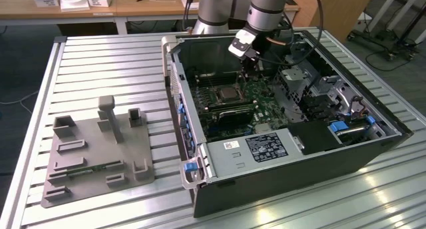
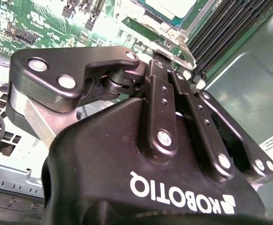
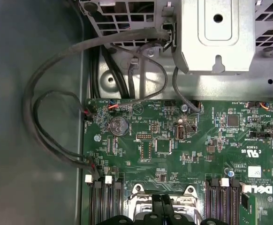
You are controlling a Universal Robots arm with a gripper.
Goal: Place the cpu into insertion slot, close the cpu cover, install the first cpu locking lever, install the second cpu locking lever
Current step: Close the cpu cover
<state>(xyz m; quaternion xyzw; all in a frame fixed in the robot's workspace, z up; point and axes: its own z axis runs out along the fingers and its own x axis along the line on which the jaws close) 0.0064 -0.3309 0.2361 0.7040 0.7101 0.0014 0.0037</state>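
Gripper [image 3: 161, 202] fingers closed together, nothing visibly between them. Tips right at the insertion slot [image 1: 226, 93] rim, cpu [image 2: 170, 6] seated just beyond the tips.

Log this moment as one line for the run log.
gripper: shut, over slot edge | cpu: in slot | cover: looks closed

An open computer case [image 1: 280, 184] lies on a slatted table [image 1: 100, 59]. On the table, at the exterior view's left of the case, sits a moulded tray [image 1: 87, 135]. Inside the case lies a circuit board [image 1: 270, 103]. At its middle is the socket [image 1: 216, 89], with the chip [image 1: 227, 93] in it. The gripper [image 1: 250, 65] hangs just beyond the socket.
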